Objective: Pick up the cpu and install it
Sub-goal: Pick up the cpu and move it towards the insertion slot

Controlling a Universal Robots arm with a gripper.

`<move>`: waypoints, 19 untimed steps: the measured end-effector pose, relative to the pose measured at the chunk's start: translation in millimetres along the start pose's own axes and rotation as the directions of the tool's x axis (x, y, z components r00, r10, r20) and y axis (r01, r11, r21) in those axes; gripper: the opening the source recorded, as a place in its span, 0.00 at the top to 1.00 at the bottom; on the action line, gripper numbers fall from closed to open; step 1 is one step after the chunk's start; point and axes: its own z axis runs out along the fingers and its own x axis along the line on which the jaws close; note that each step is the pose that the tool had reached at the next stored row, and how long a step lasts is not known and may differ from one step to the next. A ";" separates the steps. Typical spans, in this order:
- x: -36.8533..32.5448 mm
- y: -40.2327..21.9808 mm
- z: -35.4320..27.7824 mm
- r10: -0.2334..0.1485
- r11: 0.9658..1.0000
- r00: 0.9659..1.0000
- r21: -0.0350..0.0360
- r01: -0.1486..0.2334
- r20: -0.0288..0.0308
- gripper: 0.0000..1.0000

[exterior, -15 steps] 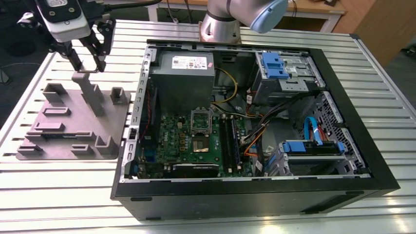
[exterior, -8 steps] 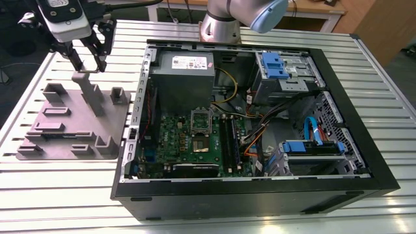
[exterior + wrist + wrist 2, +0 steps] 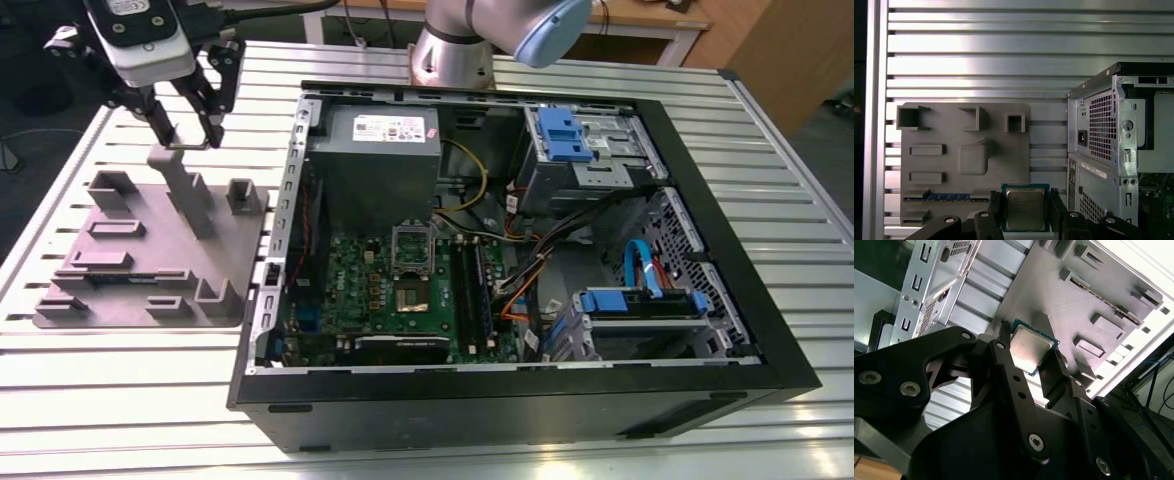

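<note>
Silver ribbed metal table (image 3: pixel 120 400) carrying an open black computer case (image 3: pixel 747 330) and a flat grey plastic tray (image 3: pixel 134 270).
The black two-finger gripper (image 3: pixel 187 135) hangs over the tray, beside the case. Its fingers pinch the small square cpu (image 3: pixel 1030 349) with the silver-grey top by two edges, holding it up off the tray.

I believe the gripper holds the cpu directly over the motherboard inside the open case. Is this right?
Not quite. The gripper holds the cpu over the grey tray beside the case, not over the motherboard inside it. The exterior view shows this.
</note>
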 end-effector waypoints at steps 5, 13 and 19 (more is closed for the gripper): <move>-2.3 0.0 0.0 0.000 1.000 1.000 0.000 0.000 0.000 0.53; -3.9 -1.8 0.0 0.000 1.000 1.000 0.000 0.000 0.000 0.53; -12.3 -2.2 0.0 0.000 1.000 1.000 0.000 0.000 0.000 0.53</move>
